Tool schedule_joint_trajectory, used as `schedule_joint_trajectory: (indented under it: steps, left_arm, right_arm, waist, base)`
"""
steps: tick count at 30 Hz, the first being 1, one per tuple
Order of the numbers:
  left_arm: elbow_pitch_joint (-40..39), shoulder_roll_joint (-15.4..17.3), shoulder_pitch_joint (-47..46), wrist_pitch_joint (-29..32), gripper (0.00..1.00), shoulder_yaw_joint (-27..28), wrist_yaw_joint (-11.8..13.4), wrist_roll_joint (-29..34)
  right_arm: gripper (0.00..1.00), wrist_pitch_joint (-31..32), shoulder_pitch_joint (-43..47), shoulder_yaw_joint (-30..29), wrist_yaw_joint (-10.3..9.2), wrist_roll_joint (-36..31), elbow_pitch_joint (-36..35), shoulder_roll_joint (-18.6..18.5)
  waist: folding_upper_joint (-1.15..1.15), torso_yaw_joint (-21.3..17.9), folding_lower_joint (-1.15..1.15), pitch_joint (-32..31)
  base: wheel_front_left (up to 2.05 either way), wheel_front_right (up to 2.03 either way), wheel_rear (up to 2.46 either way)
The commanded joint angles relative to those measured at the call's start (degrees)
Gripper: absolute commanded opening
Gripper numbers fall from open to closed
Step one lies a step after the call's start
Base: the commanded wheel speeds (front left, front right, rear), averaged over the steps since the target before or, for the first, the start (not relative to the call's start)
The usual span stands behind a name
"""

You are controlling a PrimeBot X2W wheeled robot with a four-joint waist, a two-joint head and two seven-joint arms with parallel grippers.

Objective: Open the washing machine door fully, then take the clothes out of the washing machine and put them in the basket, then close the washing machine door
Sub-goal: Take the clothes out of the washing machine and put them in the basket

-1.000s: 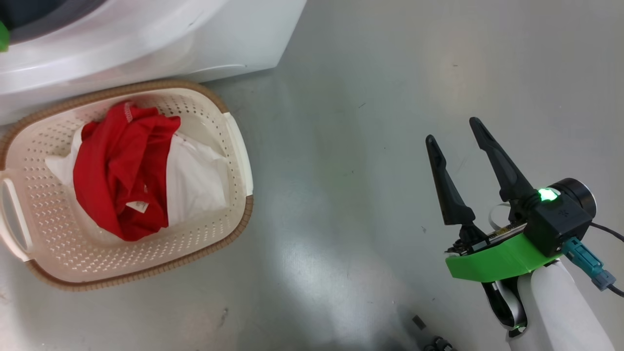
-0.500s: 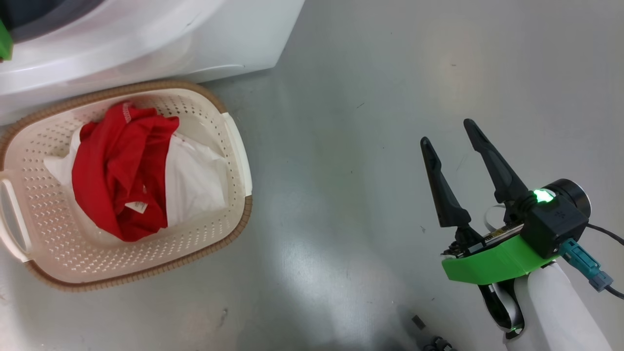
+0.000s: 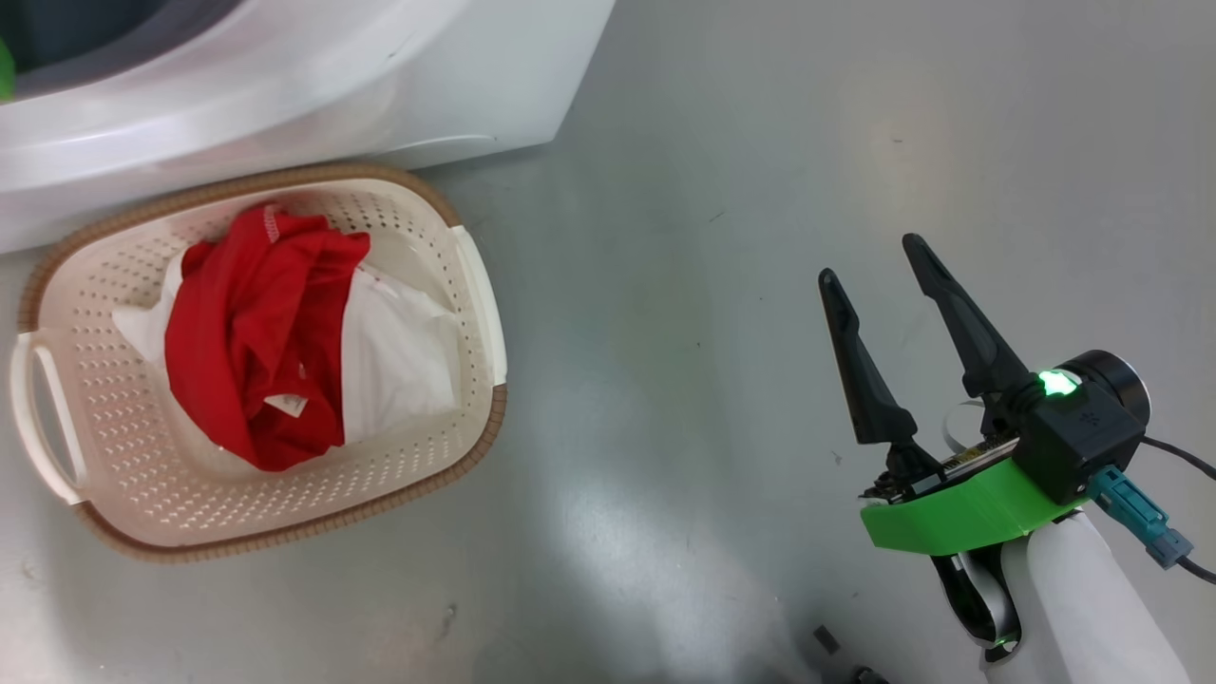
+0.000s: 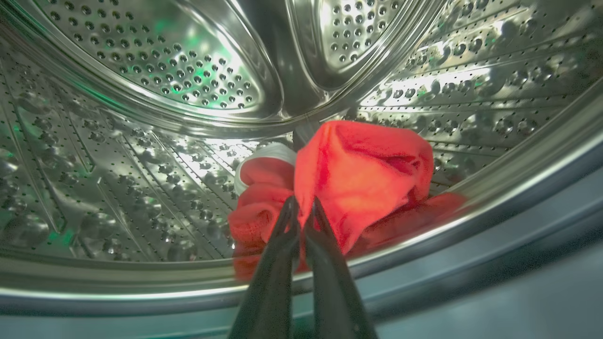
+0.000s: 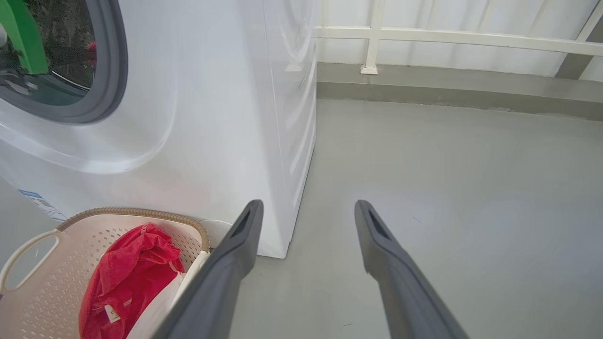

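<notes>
Now that the left gripper has gone from spread to pressed together inside the drum, the grab on the next item is made. Its tips sit on a fold of the red garment lying at the drum's near lip, a bit of white cloth just left of it. Probably a real pinch, but the tips are too tight against the fabric to confirm cloth is between them.

The right gripper is unchanged: fingers spread, holding nothing, hovering over bare floor well right of the basket.

The basket stands on the floor just in front of the washing machine, with red and white clothes already piled in it. Its slight shift in the head view is camera motion, not a move of the basket.

Meaning for the task: the unload is partly done and at least one piece is left in the drum. The next step is likely a pull-out over the lip and a carry down to the basket. Main risk is a thin grip slipping as the fabric drags on the rim. The door still has to be closed.
</notes>
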Motion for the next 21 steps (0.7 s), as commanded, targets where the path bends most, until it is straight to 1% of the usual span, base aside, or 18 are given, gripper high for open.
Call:
schedule_joint_trajectory:
  steps: [1, 6, 13, 21]
  left_arm:
    - [-1.6, 2.8, -1.2, -0.9, 0.0, 0.4, 0.5, -0.2]
    - [-2.8, 2.4, 0.2, -2.9, 0.0, 0.8, 0.5, -1.1]
    - [-8.2, 1.8, 5.6, -4.4, 0.0, 2.7, 0.2, -3.4]
    - [-21.5, 1.8, 15.9, -4.4, 0.0, 6.0, 1.7, -4.2]
  right_arm:
    - [1.0, -0.4, 1.1, 0.9, 0.35, 0.4, -1.1, -0.1]
    - [1.0, -0.4, 0.7, 0.9, 0.35, 0.3, -0.8, -0.1]
    - [1.0, -0.4, 0.2, 1.2, 0.35, 0.2, -0.3, -0.1]
    - [1.0, -0.4, -0.3, 1.4, 0.35, 0.2, 0.2, -0.1]
  waist:
    - [0.0, 0.3, 0.0, -0.2]
    - [0.0, 1.2, 0.0, -0.8]
    - [0.0, 2.6, 0.0, -2.1]
    - [0.0, 4.0, 0.0, -4.6]
  base:
    - [0.0, 0.0, 0.0]
    - [0.0, 0.0, 0.0]
    - [0.0, 0.0, 0.0]
    - [0.0, 0.0, 0.0]
